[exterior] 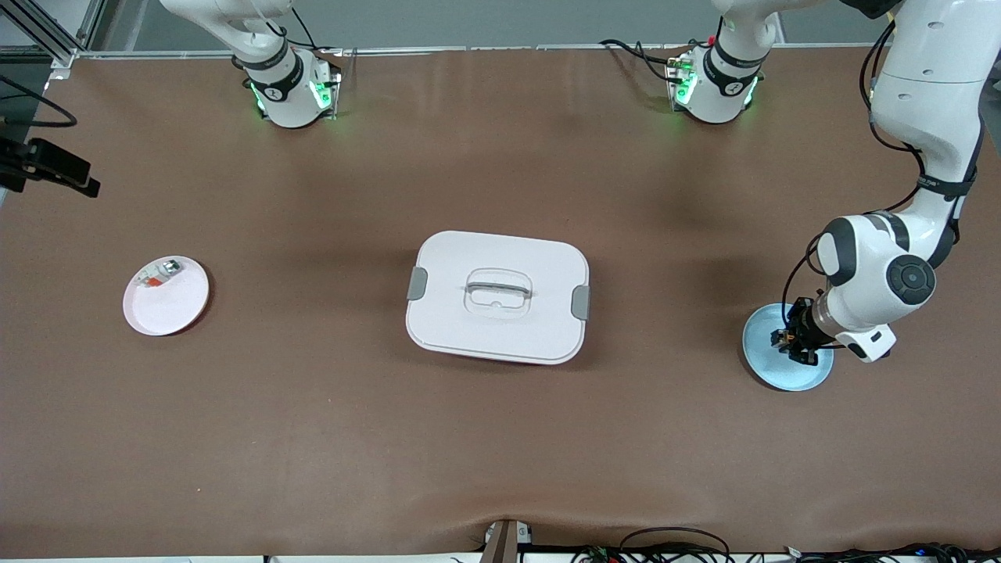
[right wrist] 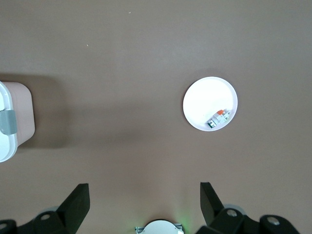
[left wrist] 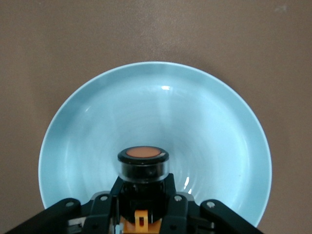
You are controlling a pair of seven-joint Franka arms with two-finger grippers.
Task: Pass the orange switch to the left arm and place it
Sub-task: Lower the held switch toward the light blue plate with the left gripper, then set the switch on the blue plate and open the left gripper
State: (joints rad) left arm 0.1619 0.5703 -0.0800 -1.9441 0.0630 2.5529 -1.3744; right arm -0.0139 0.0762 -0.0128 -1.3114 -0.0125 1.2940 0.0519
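One orange switch (left wrist: 143, 163) to move, and I see it in the left wrist view sitting between the left pincer (left wrist: 143, 195) fingers, orange face up, over the light blue plate (left wrist: 97, 146). In the front view that plate (exterior: 762, 363) is at the right of the frame, lower middle. Left pincer (exterior: 791, 344) reads as closed on the black body, though I can't tell if the switch is lifted or resting on the plate.

Handling, my guess: tiny, light, rigid. The glossy round body could roll or twist out of a two-finger hold, so grip across the black barrel, not the orange cap.

Right pincer (right wrist: 144, 195) waits high near the upper left of the front frame, fingers spread wide, nothing in them. White box (exterior: 497, 295) sits mid-counter (exterior: 500, 453). White plate (exterior: 166, 295) at frame left holds a small white-silver part (exterior: 159, 274).

No brand, label or writing readable anywhere.
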